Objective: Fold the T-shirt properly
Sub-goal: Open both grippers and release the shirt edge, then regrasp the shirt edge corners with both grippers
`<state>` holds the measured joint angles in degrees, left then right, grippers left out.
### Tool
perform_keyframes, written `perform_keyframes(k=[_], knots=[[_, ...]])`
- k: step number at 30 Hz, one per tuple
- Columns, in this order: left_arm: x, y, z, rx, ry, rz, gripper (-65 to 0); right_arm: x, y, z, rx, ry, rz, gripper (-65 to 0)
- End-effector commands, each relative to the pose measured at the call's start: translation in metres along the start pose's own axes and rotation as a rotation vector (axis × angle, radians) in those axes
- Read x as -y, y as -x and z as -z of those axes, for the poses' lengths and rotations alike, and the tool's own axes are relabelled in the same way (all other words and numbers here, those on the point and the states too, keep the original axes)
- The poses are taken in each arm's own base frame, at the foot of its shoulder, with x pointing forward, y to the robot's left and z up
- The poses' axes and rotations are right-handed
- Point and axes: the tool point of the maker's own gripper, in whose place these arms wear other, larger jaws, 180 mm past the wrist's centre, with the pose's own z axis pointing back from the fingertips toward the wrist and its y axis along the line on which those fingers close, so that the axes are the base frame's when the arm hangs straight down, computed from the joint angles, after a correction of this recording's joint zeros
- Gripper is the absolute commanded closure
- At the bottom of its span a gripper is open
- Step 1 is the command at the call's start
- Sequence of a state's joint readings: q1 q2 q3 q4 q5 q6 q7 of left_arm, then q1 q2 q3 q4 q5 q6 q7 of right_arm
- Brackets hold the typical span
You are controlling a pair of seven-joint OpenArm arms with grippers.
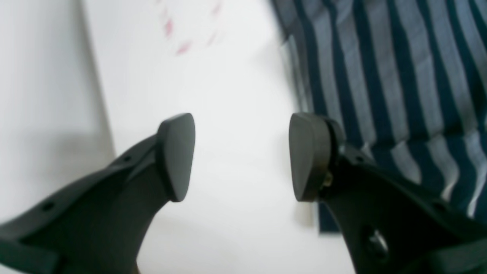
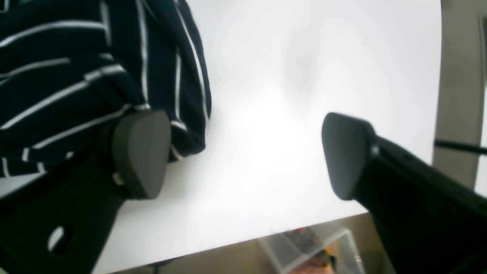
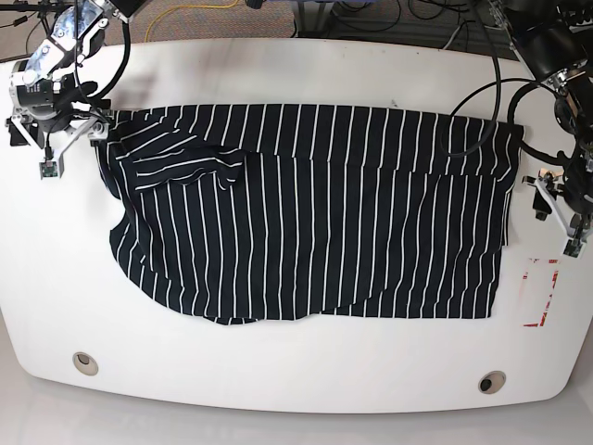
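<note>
The T-shirt [image 3: 315,213], dark with thin white stripes, lies spread across the white table [image 3: 296,371], its top part folded down over itself and a sleeve bunched at the upper left. My right gripper [image 3: 72,148] hovers open at the shirt's upper left corner. In the right wrist view that gripper [image 2: 243,154] holds nothing, and one finger [image 2: 140,152] overlaps the T-shirt [image 2: 76,76] edge. My left gripper [image 3: 556,221] stands open just off the shirt's right edge. The left wrist view shows this gripper [image 1: 241,158] empty over bare table, with the T-shirt [image 1: 399,76] beside it.
Red marks [image 3: 540,292] are on the table near the left gripper, and the red marks [image 1: 182,45] also show in the left wrist view. Cables [image 3: 482,102] drape over the shirt's upper right. A clear plastic box [image 2: 312,247] sits below the table edge.
</note>
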<state>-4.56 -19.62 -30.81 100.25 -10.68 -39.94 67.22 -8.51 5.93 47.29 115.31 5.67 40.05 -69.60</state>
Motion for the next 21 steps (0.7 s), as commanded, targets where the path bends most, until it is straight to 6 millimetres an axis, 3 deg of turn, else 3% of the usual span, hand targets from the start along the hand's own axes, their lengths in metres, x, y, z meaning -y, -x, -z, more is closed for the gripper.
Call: perform_keyframes(k=[1,4,10,21], knots=[[-0.005,-0.004,-0.005,0.041,-0.016,-0.033,-36.4,0.001,-0.003,0.000,0.027,-0.004,0.030,-59.5],[-0.006,0.011,-0.005,0.019,-0.019,-0.074,-36.4,-0.001,0.008,0.006,-0.001,-0.019,0.065,-55.0],[0.013,0.040,-0.001,-0.037,0.021,-0.100,-34.4,-0.012,0.026,0.021,-0.052,-0.069,0.111,-45.0],[0.045,0.066,0.009,-0.091,0.094,-0.141,-31.9,-0.030,0.038,0.049,-0.074,-0.157,0.172,-44.5]])
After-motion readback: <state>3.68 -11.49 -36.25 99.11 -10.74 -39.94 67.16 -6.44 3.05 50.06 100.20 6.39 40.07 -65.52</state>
